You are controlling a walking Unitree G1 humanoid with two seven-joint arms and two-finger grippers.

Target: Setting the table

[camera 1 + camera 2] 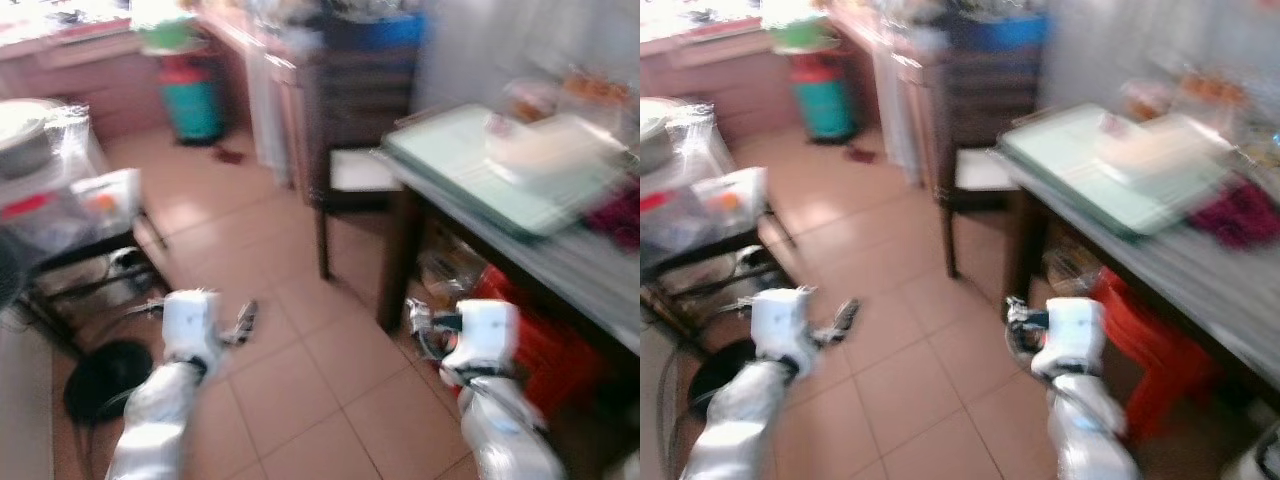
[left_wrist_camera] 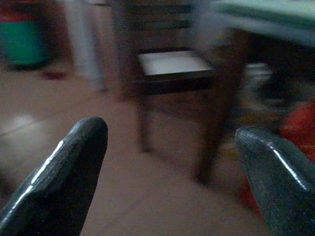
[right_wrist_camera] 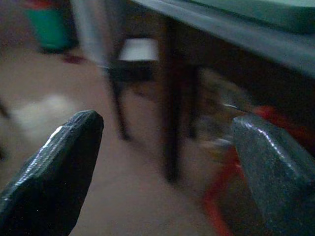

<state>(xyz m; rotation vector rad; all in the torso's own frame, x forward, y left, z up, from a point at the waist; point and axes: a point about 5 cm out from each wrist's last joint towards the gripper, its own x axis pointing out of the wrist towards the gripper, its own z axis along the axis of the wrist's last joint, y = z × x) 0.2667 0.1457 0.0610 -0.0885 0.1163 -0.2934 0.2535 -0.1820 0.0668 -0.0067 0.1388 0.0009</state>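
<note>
The dining table (image 1: 560, 262) stands at the right, blurred, with a pale green tray or board (image 1: 470, 165) and a whitish stack (image 1: 545, 150) on top. A dark red cloth-like thing (image 1: 618, 215) lies near its right end. My left gripper (image 2: 172, 167) hangs low over the tiled floor, open and empty. My right gripper (image 3: 167, 162) is held low beside the table leg (image 3: 170, 98), also open with nothing between its fingers. Both silver arms (image 1: 170, 390) point forward.
A dark wooden chair (image 1: 350, 150) with a white seat stands at the table's far end. Red plastic stools (image 1: 540, 340) sit under the table. A black rack (image 1: 70, 240) with bagged items is at the left, a teal gas cylinder farther back. Tiled floor lies between.
</note>
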